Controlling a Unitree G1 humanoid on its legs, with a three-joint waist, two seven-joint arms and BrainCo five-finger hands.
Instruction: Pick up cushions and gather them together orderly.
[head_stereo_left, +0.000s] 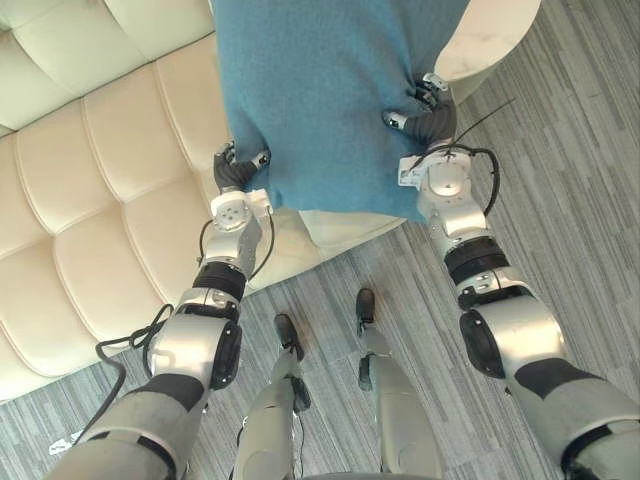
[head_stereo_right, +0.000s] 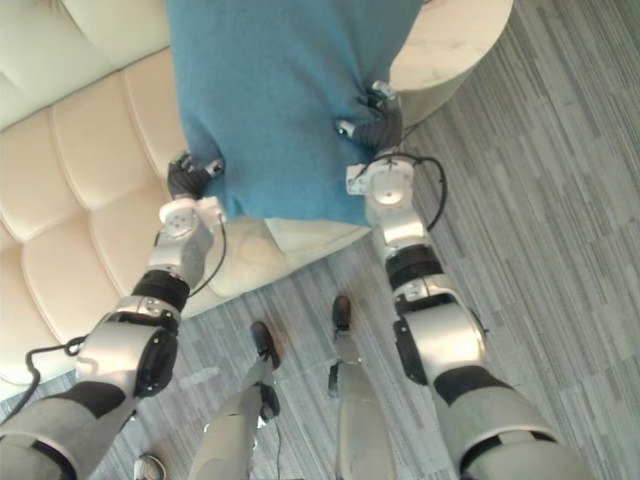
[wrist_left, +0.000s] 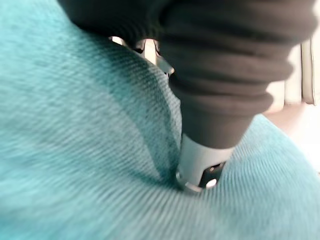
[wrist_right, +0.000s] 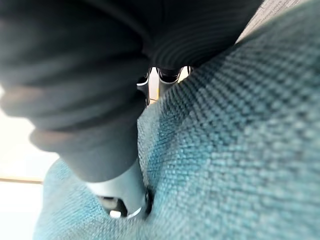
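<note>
Pinching the blue cushion (head_stereo_left: 320, 90) at its near left and right edges with the left hand (head_stereo_left: 238, 168) and right hand (head_stereo_left: 428, 115), both closing on the fabric, holding it spread and lifted above the cream sofa (head_stereo_left: 90, 200), likely for carrying.

Cream sofa (head_stereo_left: 90, 200) of stitched, padded squares along the left, set on grey floor (head_stereo_left: 560, 180) of narrow striped planks. At the upper right, 1 round white tabletop (head_stereo_left: 495, 35) with faint veining, standing on the same floor, near the sofa's end
</note>
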